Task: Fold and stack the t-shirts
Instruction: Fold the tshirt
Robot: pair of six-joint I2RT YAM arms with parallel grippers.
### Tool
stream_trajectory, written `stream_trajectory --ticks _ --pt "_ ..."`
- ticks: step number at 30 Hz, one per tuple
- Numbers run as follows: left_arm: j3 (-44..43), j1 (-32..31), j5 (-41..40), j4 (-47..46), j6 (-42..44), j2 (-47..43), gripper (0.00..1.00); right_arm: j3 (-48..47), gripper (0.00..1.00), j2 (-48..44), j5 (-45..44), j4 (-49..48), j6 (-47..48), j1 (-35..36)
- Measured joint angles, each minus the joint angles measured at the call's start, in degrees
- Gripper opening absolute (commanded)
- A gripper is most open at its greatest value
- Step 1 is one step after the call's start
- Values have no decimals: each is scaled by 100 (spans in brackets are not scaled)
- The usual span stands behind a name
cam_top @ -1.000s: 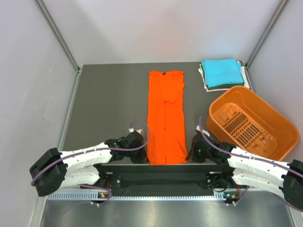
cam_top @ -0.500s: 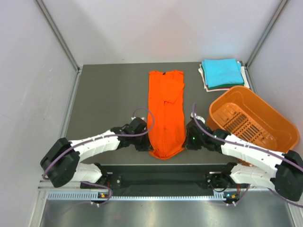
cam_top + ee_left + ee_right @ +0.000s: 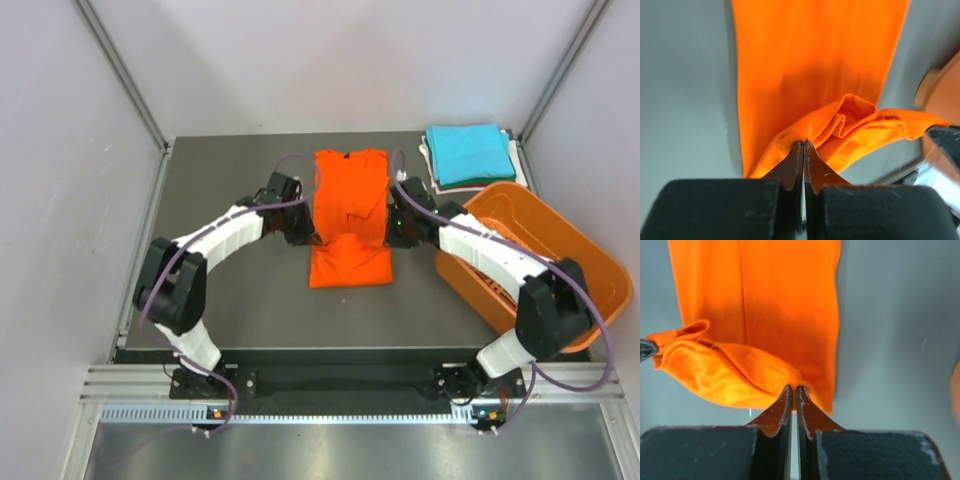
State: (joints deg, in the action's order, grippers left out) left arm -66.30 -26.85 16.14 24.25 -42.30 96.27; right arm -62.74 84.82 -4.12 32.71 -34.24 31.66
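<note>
Over the table (image 3: 220, 300), left gripper (image 3: 803, 145) clamped on orange t-shirt (image 3: 350, 185), right gripper (image 3: 793, 388) likewise

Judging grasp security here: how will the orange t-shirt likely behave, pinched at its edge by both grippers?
Probably floppy: the orange t-shirt bunches into folds where the left gripper and right gripper pinch it. Likely light, since small pinches hold it up. It may sag in between; the edge wrinkles there.

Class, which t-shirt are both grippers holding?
The orange t-shirt, pinched on both sides mid-table; the turquoise t-shirt lies folded at the far right, untouched.
</note>
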Motion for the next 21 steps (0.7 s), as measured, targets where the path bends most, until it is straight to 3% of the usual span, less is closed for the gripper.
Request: stream_trajectory --ticks 6,14,21 --pt "-1543 348 -11 269 369 1211 0 -1134 0 1189 109 9 474 -555" --pt "-2492 765 144 503 507 2249 0 -2330 0 2474 326 129 778 -951" --pt "-3008 970 428 549 501 2771 0 -2763 0 2938 413 254 905 -1047"
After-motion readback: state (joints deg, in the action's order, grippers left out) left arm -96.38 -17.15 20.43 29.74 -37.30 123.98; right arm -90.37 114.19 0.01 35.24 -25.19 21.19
